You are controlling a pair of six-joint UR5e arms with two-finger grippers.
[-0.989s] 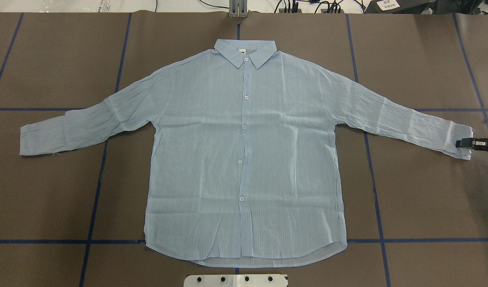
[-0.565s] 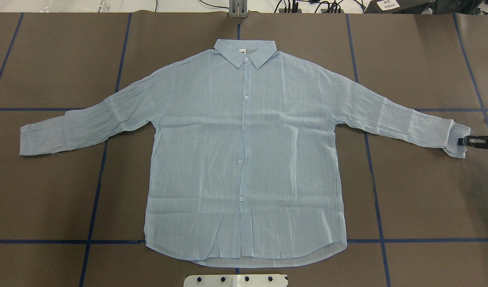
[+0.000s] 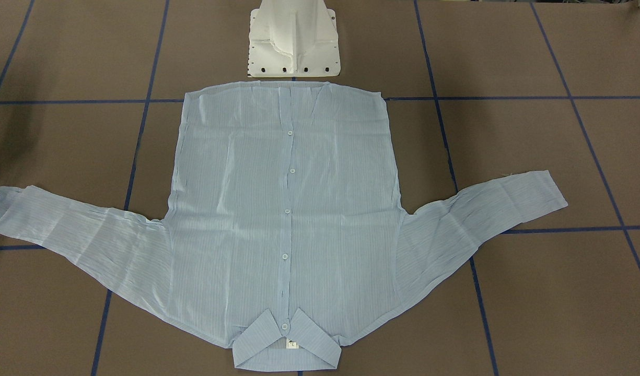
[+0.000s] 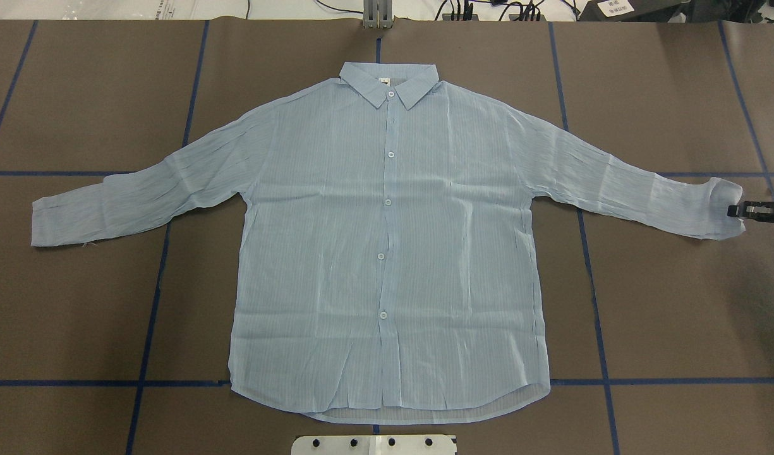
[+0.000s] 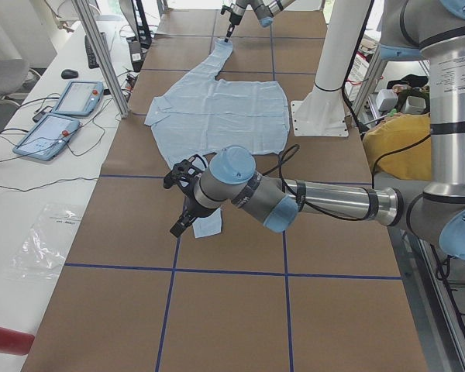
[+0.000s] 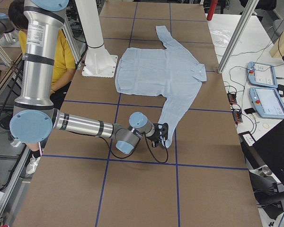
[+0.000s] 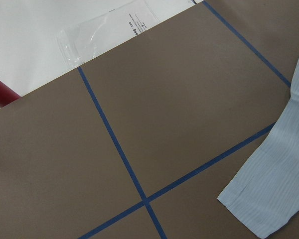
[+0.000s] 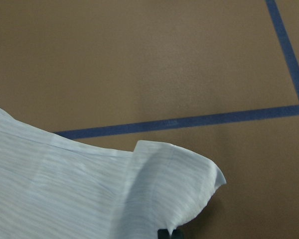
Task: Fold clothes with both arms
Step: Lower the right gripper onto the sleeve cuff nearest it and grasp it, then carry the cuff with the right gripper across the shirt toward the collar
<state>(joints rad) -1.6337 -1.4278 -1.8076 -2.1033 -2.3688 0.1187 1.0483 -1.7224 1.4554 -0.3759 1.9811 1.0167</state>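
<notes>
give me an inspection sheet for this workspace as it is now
surface: brown table, blue tape grid.
job's things: shirt spread flat, front up, buttoned; one cuff curled up off the table.
clutter: plastic bag and red item beside the table's edge.
hands: right hand shut on the shirt at that cuff; left hand near the other cuff, open.
cables: black cables past the far edge.
surroundings: white pedestal; tablets on a side bench; a person behind the robot.
</notes>
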